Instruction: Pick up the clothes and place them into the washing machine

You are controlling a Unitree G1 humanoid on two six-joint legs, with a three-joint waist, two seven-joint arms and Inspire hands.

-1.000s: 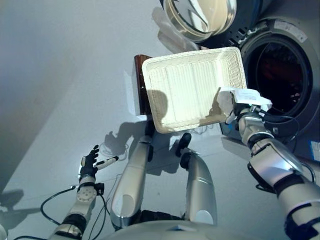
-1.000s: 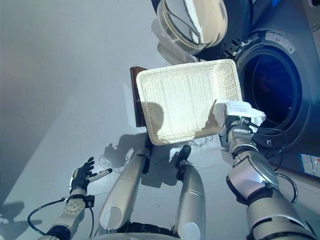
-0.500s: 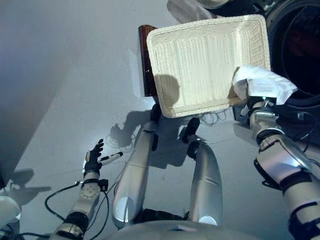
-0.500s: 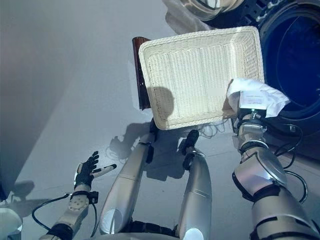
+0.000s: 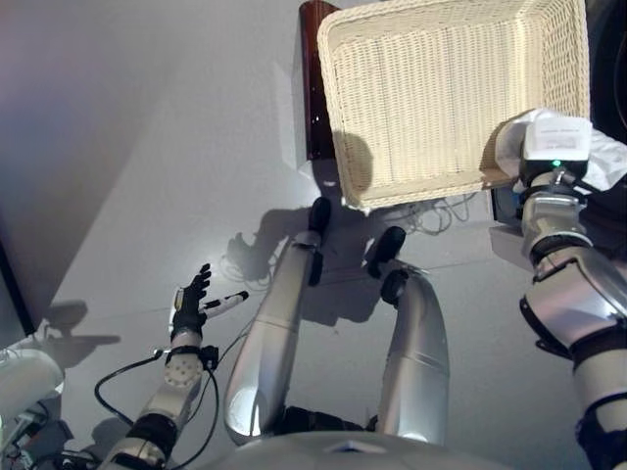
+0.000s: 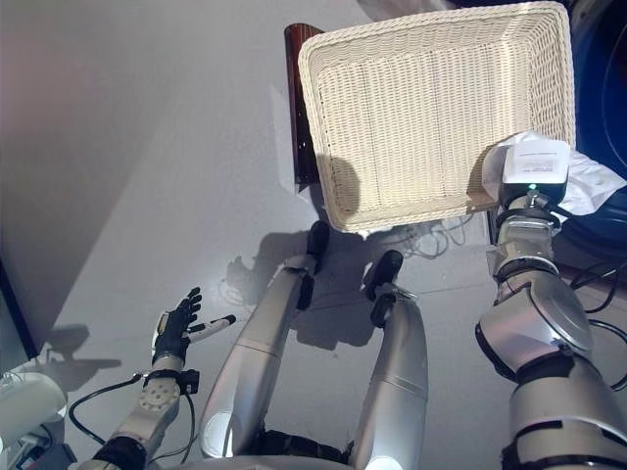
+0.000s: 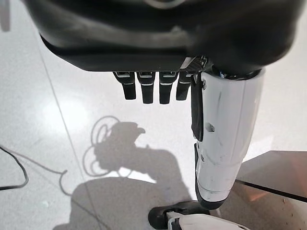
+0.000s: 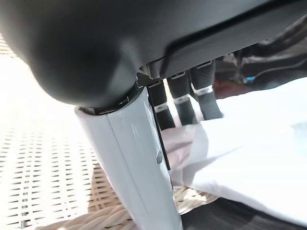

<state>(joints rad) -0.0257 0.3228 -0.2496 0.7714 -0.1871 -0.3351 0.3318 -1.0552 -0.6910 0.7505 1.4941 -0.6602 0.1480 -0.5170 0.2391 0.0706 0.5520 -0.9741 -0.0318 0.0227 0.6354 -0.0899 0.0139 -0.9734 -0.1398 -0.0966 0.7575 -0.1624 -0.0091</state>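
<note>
No text, label, number or sign can be read anywhere in these views, on any surface shown.

woven wicker basket (image 6: 431, 108); soft white cloth (image 8: 254, 143); glossy floor (image 5: 147, 147).

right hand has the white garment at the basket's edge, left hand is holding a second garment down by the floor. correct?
Not quite. The right hand does grip the white garment at the wicker basket rim, fingers curled on the cloth. But the left hand holds nothing: the left wrist view shows its fingers straight over bare floor.
</note>
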